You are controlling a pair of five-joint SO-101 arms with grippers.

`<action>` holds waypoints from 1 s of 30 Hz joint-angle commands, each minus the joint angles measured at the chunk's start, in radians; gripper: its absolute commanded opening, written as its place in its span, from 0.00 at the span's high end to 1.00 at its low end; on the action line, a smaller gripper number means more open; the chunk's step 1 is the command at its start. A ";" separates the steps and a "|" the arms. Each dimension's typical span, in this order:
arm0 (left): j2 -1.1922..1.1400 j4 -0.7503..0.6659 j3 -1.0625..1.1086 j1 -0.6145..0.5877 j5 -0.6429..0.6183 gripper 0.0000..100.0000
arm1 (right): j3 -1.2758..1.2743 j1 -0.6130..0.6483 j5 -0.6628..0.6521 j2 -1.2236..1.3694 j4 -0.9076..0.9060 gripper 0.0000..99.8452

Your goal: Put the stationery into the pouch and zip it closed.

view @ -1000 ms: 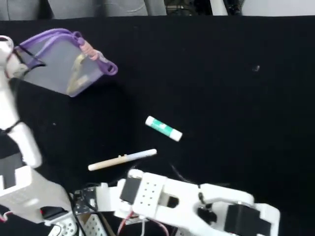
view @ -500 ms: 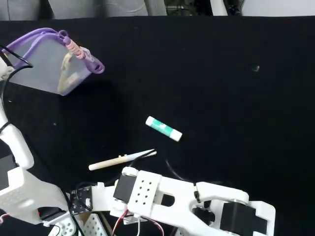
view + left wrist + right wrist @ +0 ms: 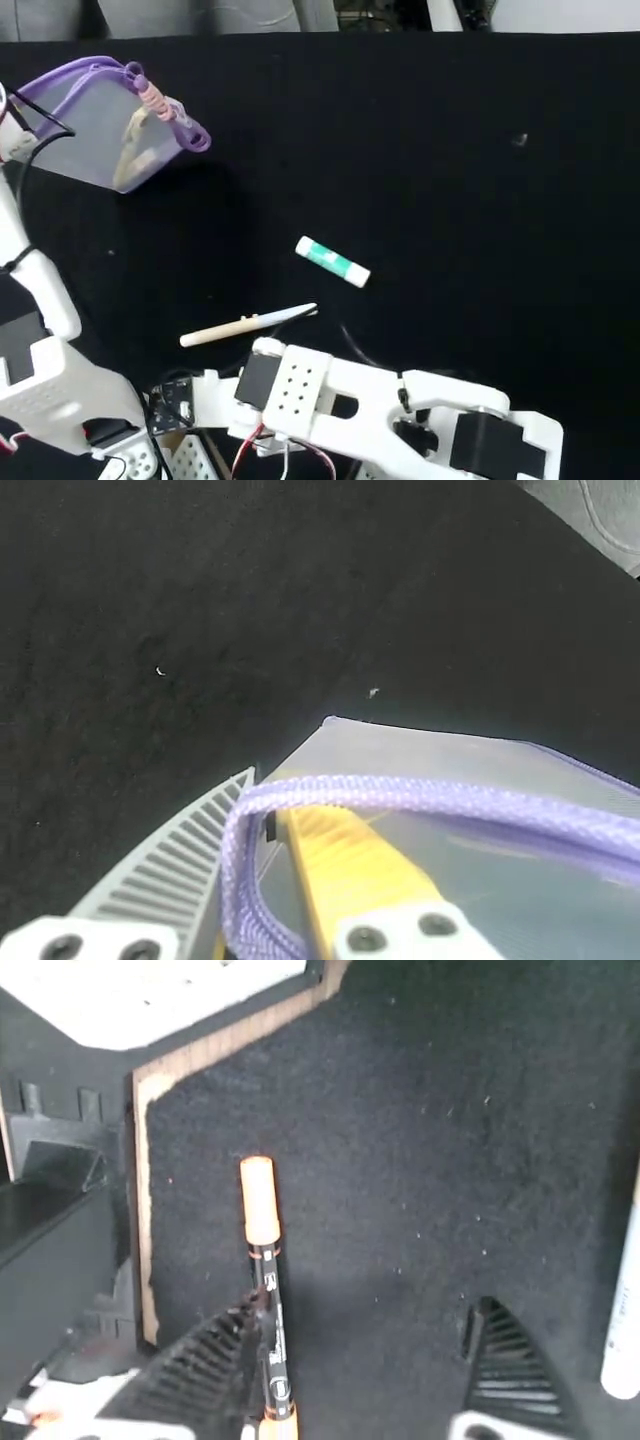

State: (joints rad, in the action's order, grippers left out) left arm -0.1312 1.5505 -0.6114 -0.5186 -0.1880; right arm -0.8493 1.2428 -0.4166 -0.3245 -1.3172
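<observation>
The left gripper (image 3: 266, 798) is closed on the pouch (image 3: 105, 125): the purple zip rim (image 3: 420, 798) runs between its two fingers, the white ribbed one outside and the yellow one inside the clear wall. In the high view the pouch sits at the far left corner of the black table (image 3: 480, 200), at the end of the left arm, with its mouth turned toward that arm and a pink pull (image 3: 154, 98) on the rim; a pale long thing shows through its side, too blurred to name, and I cannot tell whether the pouch rests on the cloth or hangs clear of it. The right gripper (image 3: 362, 1328) stands wide open over the cloth near the table's wooden edge (image 3: 140, 1190), and between its black fingers a marker (image 3: 264, 1290) with an orange cap lies along the inner side of one finger, touching it, and whether it is gripped in any way cannot be told. Out on the table a white and green glue stick (image 3: 332, 262) lies near the middle, and a cream pen (image 3: 248, 325) lies nearer the front, just beyond the right arm, the two apart from each other and well away from the pouch
</observation>
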 commanded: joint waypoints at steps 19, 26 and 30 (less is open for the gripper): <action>0.018 -0.020 -0.025 0.039 0.020 0.97 | 0.131 -0.373 -0.195 0.010 -0.232 0.71; 0.017 -0.034 -0.058 -0.101 0.064 0.97 | 0.134 -0.367 -0.242 0.010 -0.270 0.71; 0.017 -0.028 -0.054 -0.137 0.077 0.97 | 0.136 -0.365 -0.270 0.010 -0.265 0.71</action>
State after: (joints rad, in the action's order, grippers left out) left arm -0.1312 1.5397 -0.6130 -0.6107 -0.1373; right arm -0.7572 0.8869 -0.6575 -0.3000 -1.5750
